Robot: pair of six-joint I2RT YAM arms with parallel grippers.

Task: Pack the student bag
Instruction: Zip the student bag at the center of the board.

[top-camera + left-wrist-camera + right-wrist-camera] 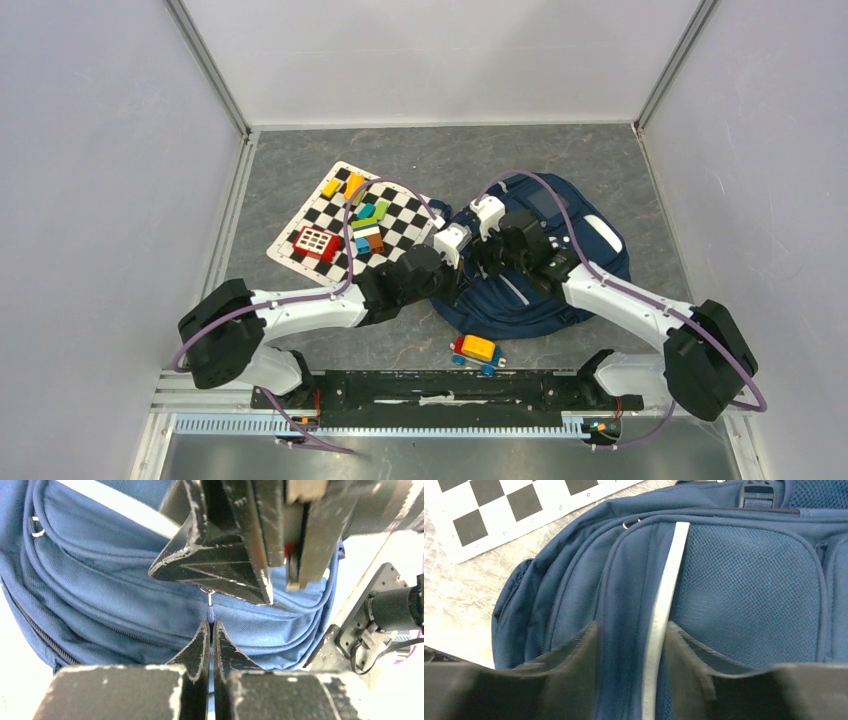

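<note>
The student bag (600,250), a navy-blue backpack with a pale stripe (669,575), lies flat at centre right of the table. My left gripper (211,622) is shut on a small zip pull (210,611) hanging from a zip on the bag's side. Just above that pull hang the dark fingers (225,555) of my right gripper. In the right wrist view my right gripper (631,626) has closed in on a raised ridge of bag fabric and stripe. Both of its fingers press against that ridge and look blurred.
A checkered mat (345,215) left of the bag carries several coloured blocks (368,218) and a red windowed block (316,243). A small toy car (477,352) stands near the front rail (430,385). Grey walls enclose the table.
</note>
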